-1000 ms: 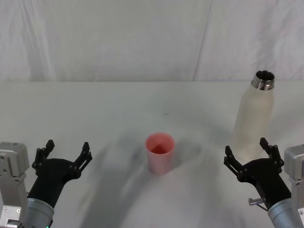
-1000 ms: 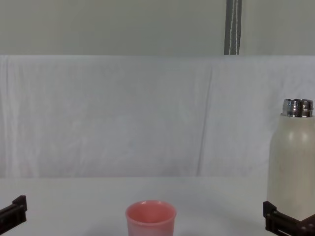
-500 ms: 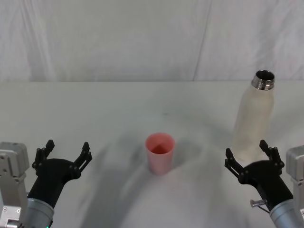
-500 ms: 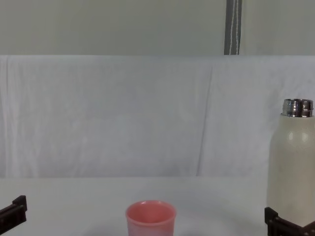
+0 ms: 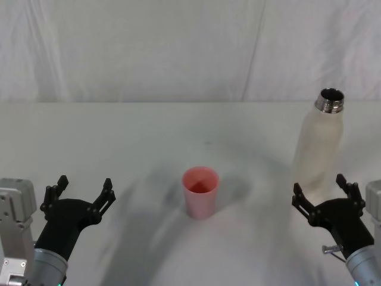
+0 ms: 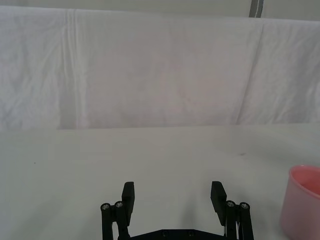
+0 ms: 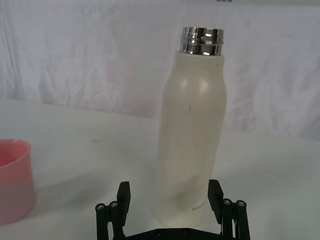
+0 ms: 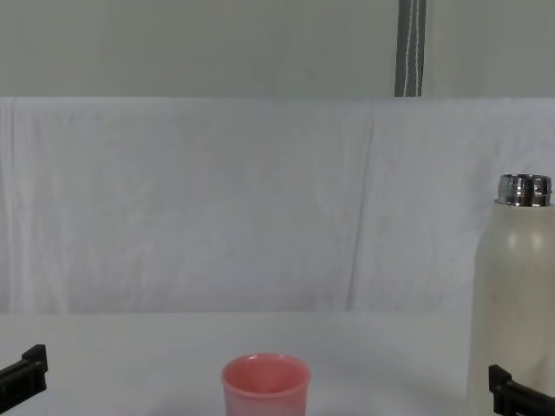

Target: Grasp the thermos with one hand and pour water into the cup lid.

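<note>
The cream-white thermos [image 5: 318,145] stands upright at the table's right, its silver neck uncapped; it also rises in the right wrist view [image 7: 192,125] and the chest view [image 8: 518,295]. My right gripper [image 5: 324,193] is open just in front of the thermos base, fingers apart and touching nothing, and the wrist camera shows the bottle framed between the gripper [image 7: 170,200] fingers a little way ahead. The pink cup lid [image 5: 200,191] stands upright mid-table, seen also in the chest view [image 8: 265,385]. My left gripper [image 5: 82,189] is open near the front left, away from both.
A white cloth covers the table [image 5: 119,137] and hangs as a backdrop behind it. Open tabletop lies between the cup lid and the thermos, and to the cup's left. A grey pole [image 8: 410,48] stands behind the backdrop.
My right gripper has shifted rightwards and slightly back toward me, now lined up in front of the thermos. The left gripper, cup lid and thermos have not moved.
</note>
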Controlling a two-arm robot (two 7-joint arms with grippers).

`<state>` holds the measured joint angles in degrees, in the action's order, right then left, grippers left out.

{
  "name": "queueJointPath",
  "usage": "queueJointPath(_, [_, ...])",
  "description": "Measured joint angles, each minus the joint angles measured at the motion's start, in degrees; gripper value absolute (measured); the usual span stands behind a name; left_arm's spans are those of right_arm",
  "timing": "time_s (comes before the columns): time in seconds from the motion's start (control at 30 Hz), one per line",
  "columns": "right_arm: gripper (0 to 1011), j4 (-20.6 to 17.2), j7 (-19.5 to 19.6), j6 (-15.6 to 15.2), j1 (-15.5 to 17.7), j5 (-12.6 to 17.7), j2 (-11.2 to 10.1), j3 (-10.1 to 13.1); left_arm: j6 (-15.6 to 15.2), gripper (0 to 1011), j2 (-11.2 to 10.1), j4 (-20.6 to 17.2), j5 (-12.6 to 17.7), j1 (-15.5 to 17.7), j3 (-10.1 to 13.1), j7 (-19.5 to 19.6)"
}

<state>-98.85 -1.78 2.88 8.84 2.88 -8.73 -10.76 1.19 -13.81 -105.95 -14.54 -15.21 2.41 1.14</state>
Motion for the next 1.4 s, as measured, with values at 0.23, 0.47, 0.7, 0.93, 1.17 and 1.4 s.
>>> queueJointPath(0.23, [1002,1.27,-1.33,-0.05,-2.31,-0.62,0.45,1.32,0.0,1001,0.0,0.0,0.0,0.0,0.0,0.0])
queueJointPath(0.47, [1002,3.17,-2.78,0.0,-4.37,-0.45,1.3,2.85,0.0,1001,0.0,0.0,0.0,0.0,0.0,0.0])
queueJointPath(0.7, [1001,4.94,-3.89,0.16,-5.97,0.36,2.09,3.86,0.0,1001,0.0,0.0,0.0,0.0,0.0,0.0])
queueJointPath(0.93, [1001,6.65,-4.75,0.31,-7.52,1.05,2.69,4.13,0.0,1001,0.0,0.0,0.0,0.0,0.0,0.0])
queueJointPath(1.17, [1002,8.38,-5.17,0.5,-8.88,1.36,3.04,4.13,0.0,1001,0.0,0.0,0.0,0.0,0.0,0.0])
queueJointPath(1.4, [1001,10.54,-5.4,0.69,-10.35,1.53,3.28,4.11,0.0,1001,0.0,0.0,0.0,0.0,0.0,0.0])
